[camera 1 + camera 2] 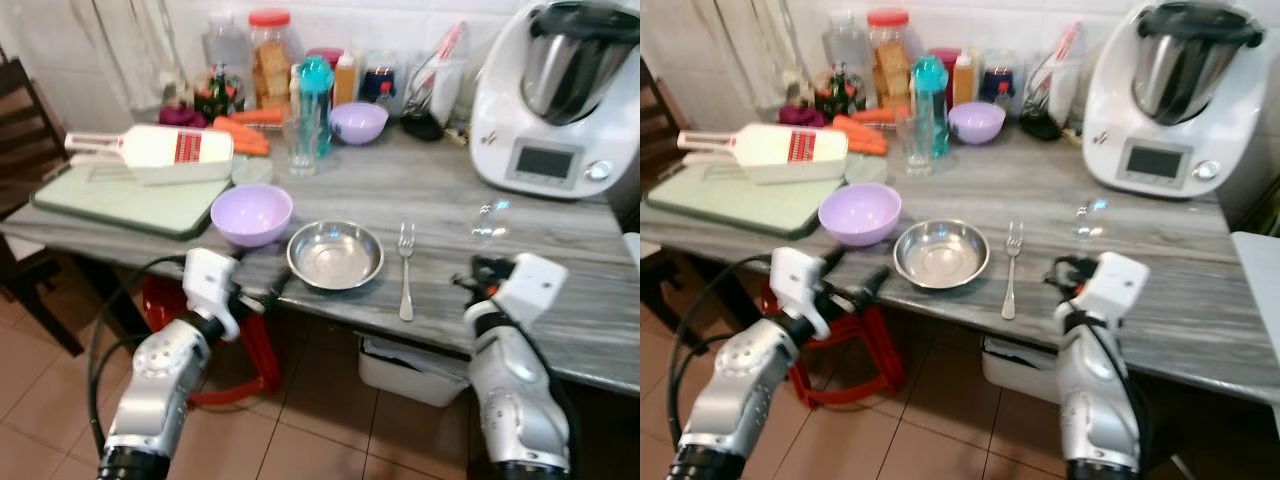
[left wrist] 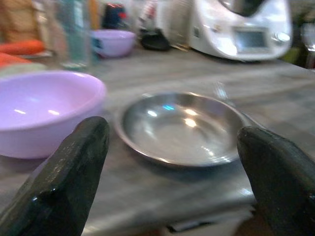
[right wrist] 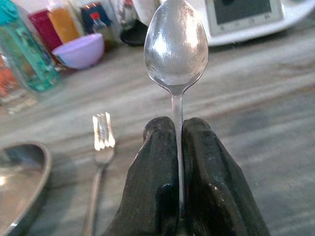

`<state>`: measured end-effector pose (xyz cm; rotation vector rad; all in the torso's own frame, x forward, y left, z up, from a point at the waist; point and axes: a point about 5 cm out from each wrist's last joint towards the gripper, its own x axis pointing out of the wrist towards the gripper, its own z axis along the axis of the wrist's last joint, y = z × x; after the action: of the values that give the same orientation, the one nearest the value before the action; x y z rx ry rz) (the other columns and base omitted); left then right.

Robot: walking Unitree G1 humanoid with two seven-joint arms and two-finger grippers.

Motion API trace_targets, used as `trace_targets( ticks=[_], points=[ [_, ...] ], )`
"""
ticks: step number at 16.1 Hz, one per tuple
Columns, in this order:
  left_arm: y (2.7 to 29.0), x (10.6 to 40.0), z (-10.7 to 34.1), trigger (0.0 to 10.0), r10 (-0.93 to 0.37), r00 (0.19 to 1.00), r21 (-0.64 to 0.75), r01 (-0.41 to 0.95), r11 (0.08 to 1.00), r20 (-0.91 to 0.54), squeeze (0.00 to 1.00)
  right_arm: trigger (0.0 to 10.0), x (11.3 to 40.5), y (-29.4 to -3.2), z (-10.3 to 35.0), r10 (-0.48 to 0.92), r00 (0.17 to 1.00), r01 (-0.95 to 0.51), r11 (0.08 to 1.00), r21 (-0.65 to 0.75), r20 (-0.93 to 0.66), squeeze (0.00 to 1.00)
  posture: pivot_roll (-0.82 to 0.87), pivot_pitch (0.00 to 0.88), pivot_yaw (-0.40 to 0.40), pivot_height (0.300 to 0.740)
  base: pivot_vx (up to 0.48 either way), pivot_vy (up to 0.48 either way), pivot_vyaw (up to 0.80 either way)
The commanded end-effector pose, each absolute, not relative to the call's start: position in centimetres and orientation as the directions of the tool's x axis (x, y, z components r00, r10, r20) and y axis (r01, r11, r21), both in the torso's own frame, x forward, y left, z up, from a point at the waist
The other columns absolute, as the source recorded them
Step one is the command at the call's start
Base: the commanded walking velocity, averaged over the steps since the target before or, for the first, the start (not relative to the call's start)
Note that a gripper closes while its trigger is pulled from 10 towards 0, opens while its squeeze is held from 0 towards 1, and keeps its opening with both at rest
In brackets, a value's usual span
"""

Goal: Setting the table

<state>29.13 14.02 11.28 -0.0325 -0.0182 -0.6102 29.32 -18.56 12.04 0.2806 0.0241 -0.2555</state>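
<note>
On the grey wood-grain table (image 1: 560, 300) a place is partly laid: a shallow round stainless-steel dish (image 1: 335, 254) sits near the front edge, with a silver metal fork (image 1: 405, 270) lying just beside it on the robot's right; the shiny metal spoon (image 3: 175, 46) is not yet down, its handle pinched between the closed fingers of the right gripper (image 3: 179, 130), which hovers at the table edge beyond the fork; the left gripper (image 2: 172, 147) hangs spread wide and empty before the dish, near a lilac plastic bowl (image 1: 251, 213); laying the spoon beside the fork seems the step left.
</note>
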Motion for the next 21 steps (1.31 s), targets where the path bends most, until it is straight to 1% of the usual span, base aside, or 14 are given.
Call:
trace_targets(
  ticks=[1,2,3,5,8,12,15,21],
  points=[
    [14.3,28.6,11.4,10.0,-0.614,0.789,-0.011,0.614,0.789,0.014,0.0,10.0,29.6,-18.4,11.7,-0.252,0.964,0.266,0.918,0.293,-0.086,0.0,-0.03,0.0,-0.002,0.74,0.0,0.0,0.0],
    [14.4,28.0,11.2,10.0,-0.668,0.744,0.006,0.668,0.744,-0.011,0.0,10.0,30.1,-18.3,11.7,-0.255,0.962,0.274,0.909,0.313,-0.102,0.0,-0.03,0.0,-0.005,0.74,0.0,0.0,0.0],
    [14.5,27.7,11.1,10.0,-0.69,0.724,0.016,0.69,0.724,-0.023,0.0,10.0,30.5,-18.2,11.5,-0.25,0.96,0.276,0.912,0.303,-0.122,0.0,-0.03,0.0,-0.006,0.74,0.0,0.0,0.0],
    [14.5,27.5,11.0,10.0,-0.704,0.709,0.009,0.705,0.709,-0.037,0.0,10.0,31.4,-17.9,11.0,-0.252,0.951,0.299,0.901,0.313,-0.182,0.0,-0.03,0.0,-0.01,0.74,0.0,0.0,0.0],
    [14.2,27.3,10.9,10.0,-0.72,0.693,0.013,0.721,0.693,-0.037,0.0,10.0,32.5,-17.3,10.2,-0.221,0.942,0.283,0.926,0.248,-0.251,0.0,-0.03,0.0,-0.014,0.74,0.0,0.0,0.0],
    [13.6,26.8,10.8,10.0,-0.745,0.666,-0.008,0.746,0.666,-0.036,0.0,10.0,33.5,-16.7,9.3,-0.208,0.925,0.291,0.926,0.241,-0.317,0.0,-0.02,0.0,-0.018,0.74,0.0,0.0,0.0],
    [13.4,26.6,10.8,10.0,-0.762,0.646,0.0,0.763,0.646,-0.043,0.0,10.0,34.4,-16.4,9.4,-0.207,0.92,0.293,0.928,0.232,-0.333,0.0,-0.02,0.0,-0.016,0.74,0.0,0.0,0.0],
    [13.0,26.6,11.3,10.0,-0.763,0.646,-0.008,0.763,0.646,-0.035,0.0,10.0,35.2,-16.1,9.1,-0.195,0.91,0.283,0.937,0.205,-0.366,0.0,-0.02,0.0,-0.016,0.74,0.0,0.0,0.0]
  ],
)
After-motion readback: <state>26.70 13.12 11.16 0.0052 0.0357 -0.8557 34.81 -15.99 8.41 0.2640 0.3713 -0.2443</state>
